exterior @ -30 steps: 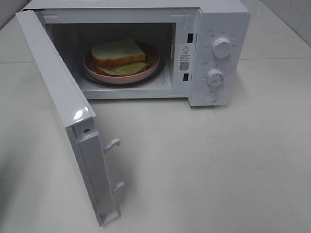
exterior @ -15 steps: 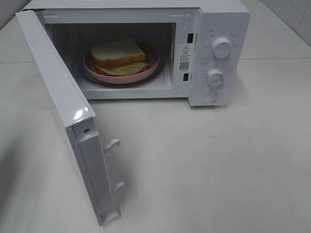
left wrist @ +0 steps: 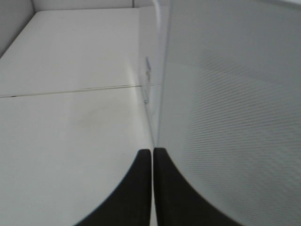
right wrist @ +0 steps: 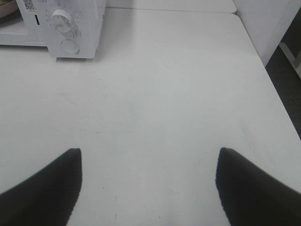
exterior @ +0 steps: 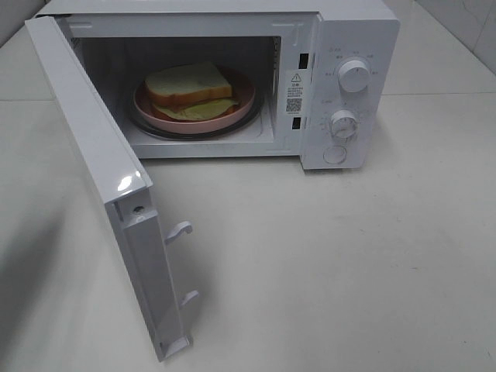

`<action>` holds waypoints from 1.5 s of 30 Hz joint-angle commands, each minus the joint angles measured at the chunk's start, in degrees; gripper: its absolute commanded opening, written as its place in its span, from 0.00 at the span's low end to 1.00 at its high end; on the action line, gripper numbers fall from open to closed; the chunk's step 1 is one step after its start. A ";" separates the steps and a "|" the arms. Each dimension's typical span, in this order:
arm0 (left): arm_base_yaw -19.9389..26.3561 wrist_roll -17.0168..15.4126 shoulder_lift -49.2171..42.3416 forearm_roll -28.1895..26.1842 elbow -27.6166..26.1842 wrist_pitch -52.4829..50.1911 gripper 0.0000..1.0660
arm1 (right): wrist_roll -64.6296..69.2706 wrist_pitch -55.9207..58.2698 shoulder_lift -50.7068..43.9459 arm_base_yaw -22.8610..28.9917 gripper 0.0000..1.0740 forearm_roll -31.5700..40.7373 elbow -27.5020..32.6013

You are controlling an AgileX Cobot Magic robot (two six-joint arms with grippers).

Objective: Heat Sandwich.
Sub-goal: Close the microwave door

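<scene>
The sandwich (exterior: 190, 85) lies flat on the pink plate (exterior: 243, 102) inside the microwave (exterior: 356, 31), its longer side running across the cavity and its crust edge facing the opening, with lettuce poking out at the front. The door (exterior: 89, 147) stands wide open on the left, so nothing blocks the opening. Two knobs (exterior: 354, 76) sit on the right panel. The left gripper (left wrist: 153, 151), fingers pressed together, is close beside the door; the right gripper (right wrist: 149, 150) hangs spread wide over the bare table (right wrist: 164, 94)
</scene>
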 commanded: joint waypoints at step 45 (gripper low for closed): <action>-24.75 0.57 18.45 -6.25 -15.07 -6.42 0.00 | 0.00 -0.52 -1.43 -0.46 0.71 -0.17 0.11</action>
